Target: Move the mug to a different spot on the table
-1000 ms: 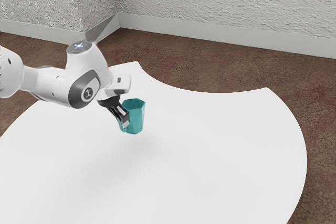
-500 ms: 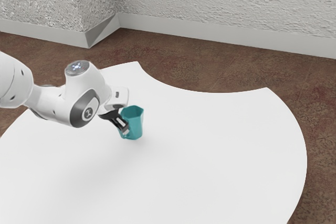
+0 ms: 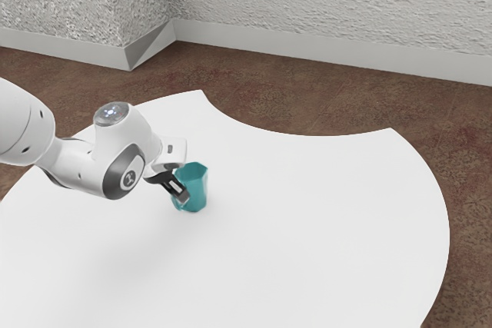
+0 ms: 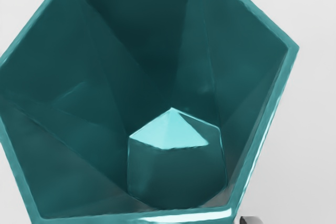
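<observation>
Mug (image 3: 195,188), teal, jaws clamped on handle, white table (image 3: 323,220) below w/ brown floor (image 3: 307,97) beyond

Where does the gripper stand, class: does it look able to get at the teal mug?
Probably yes. The gripper is right at the mug, its fingers apparently closed on the handle on the side nearest the arm, and nothing stands between them on the table.
</observation>
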Controlling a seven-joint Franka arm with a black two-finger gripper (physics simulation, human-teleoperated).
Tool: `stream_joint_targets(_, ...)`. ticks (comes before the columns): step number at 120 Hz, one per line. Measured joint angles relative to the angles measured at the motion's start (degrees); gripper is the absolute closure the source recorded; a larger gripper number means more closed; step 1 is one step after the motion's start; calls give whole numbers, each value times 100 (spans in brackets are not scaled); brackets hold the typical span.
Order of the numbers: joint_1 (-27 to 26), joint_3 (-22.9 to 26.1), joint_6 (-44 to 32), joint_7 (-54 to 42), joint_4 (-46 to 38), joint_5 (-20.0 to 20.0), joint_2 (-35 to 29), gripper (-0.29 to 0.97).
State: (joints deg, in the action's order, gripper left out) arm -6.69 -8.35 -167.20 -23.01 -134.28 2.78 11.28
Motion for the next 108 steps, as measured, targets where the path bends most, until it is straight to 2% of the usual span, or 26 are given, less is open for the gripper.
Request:
stream_joint_targets(16, 1, 0, -15, -18, -4, 19, 0, 18)
stream_joint_targets(37, 3, 0, -20, -36, -20, 27, 0, 8)
stream_joint_targets(87, 77, -58, 17, -69, -276, 7, -134, 1)
stream_joint_targets(97, 81, -68, 28, -75, -573, 5, -354, 1)
stream_joint_targets(108, 13, -119, 132, -79, -997, 13, -889, 0)
